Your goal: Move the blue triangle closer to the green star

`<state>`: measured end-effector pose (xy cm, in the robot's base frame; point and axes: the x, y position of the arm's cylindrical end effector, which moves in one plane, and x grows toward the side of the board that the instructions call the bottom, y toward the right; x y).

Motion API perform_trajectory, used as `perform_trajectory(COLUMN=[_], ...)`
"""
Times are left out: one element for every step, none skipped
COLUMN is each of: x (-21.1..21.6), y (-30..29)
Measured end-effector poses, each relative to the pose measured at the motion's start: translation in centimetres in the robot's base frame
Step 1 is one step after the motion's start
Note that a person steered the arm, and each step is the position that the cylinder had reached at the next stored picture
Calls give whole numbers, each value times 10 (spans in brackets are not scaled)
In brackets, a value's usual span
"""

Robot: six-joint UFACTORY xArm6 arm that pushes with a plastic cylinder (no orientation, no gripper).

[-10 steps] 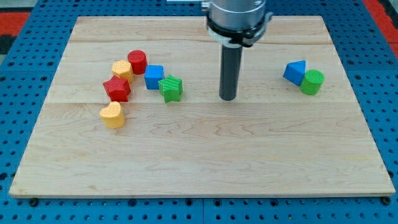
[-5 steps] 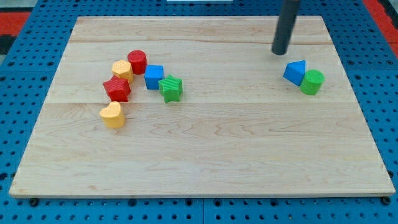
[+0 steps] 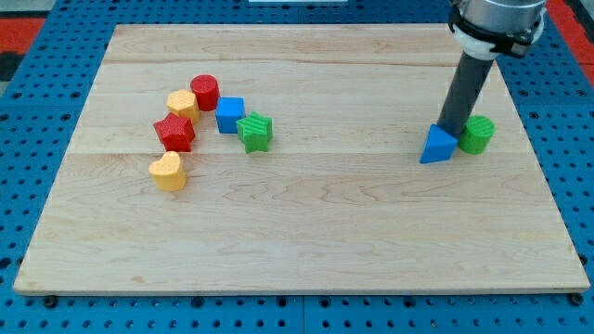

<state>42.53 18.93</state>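
The blue triangle (image 3: 437, 146) lies at the view's right, just below and left of my tip (image 3: 452, 131), which touches its upper right side. The rod stands between the triangle and a green cylinder (image 3: 477, 134). The green star (image 3: 254, 131) is far to the left, at the right end of a cluster of blocks.
Next to the green star are a blue cube (image 3: 229, 115), a red cylinder (image 3: 205, 93), an orange block (image 3: 182, 104), a red star (image 3: 174, 133) and an orange heart (image 3: 168, 172). All rest on the wooden board (image 3: 306, 223).
My tip moved from the board's middle to the top right, then came down between the blue triangle and green cylinder. The triangle shifted down-left and the cylinder slightly right.
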Motion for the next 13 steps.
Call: perform_trajectory(x=[19, 23, 13, 11, 12, 17, 49, 87, 96, 80, 63, 46, 44], y=[10, 4, -21, -59, -95, -115, -100, -92, -104, -109, -117, -129, -130])
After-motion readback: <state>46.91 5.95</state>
